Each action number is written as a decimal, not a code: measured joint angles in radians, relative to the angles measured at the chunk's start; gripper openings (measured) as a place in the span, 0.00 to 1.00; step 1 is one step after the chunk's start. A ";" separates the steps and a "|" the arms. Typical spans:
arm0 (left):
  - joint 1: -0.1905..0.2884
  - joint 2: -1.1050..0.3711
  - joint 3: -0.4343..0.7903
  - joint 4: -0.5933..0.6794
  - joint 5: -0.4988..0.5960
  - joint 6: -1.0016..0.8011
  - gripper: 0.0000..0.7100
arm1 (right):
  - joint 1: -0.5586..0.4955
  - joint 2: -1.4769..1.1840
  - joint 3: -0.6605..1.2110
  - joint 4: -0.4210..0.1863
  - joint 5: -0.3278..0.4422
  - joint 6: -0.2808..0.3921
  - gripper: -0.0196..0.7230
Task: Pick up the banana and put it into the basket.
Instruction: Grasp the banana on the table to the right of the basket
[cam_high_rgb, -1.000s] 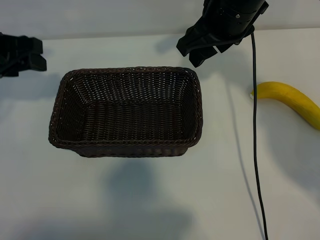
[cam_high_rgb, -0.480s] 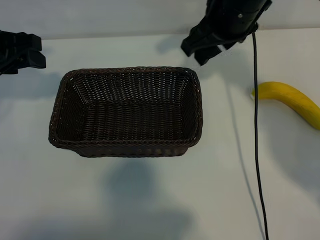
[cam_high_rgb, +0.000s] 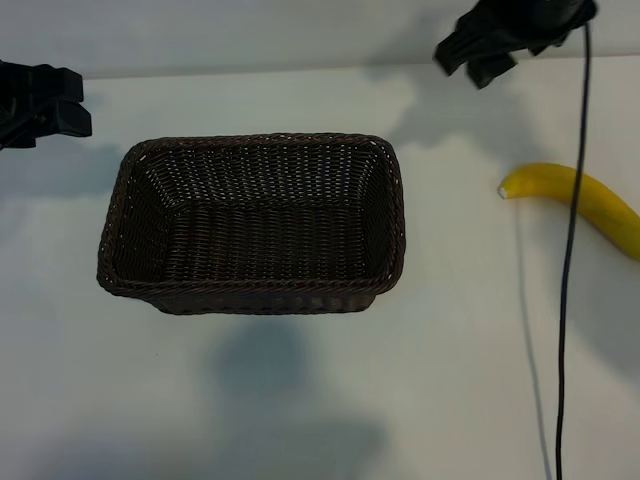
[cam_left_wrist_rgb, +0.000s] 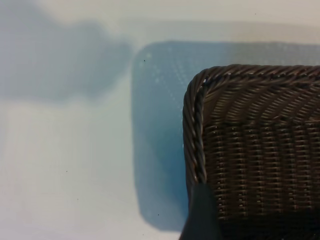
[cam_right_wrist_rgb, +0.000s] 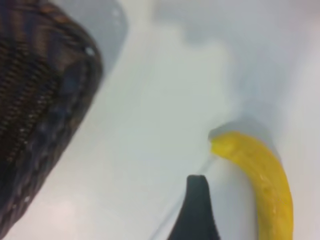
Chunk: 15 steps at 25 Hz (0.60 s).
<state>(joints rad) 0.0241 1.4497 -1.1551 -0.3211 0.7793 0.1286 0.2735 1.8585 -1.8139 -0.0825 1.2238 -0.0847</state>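
1. White matte bench (cam_high_rgb: 300, 400), bearing all items listed; soft grey shadows lie on it beside the basket.
2. Rectangular dark brown woven wicker basket (cam_high_rgb: 253, 300), rounded corners, braided rim, sloping sides. Upright, nothing inside. Serves as landmark for the entries below.
3. Curved, smooth bright-yellow banana (cam_high_rgb: 590, 200), lying flat on the bench, well apart from the basket's right short side, blunt tip pointing toward the basket. Not held.
4. Right tool (cam_high_rgb: 487, 55), black, hanging above the bench beyond the basket's far right corner and the banana's blunt tip. Jaws wide, holding nothing.
5. Left tool (cam_high_rgb: 60, 108), black, beyond the basket's far left corner. Jaws wide, holding nothing.
6. Thin black cable (cam_high_rgb: 565, 300), hanging from the right arm, crossing in front of the banana.
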 joint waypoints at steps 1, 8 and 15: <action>0.000 0.000 0.000 0.000 0.000 0.000 0.84 | -0.023 0.000 0.000 0.029 0.000 -0.019 0.78; 0.000 0.000 0.000 0.001 -0.001 0.001 0.83 | -0.129 0.000 0.000 0.124 -0.001 -0.202 0.78; 0.000 0.000 0.000 0.001 -0.005 0.004 0.83 | -0.206 0.005 0.000 0.130 -0.001 -0.381 0.78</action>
<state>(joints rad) 0.0241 1.4497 -1.1551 -0.3202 0.7740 0.1327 0.0678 1.8635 -1.8139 0.0476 1.2228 -0.4655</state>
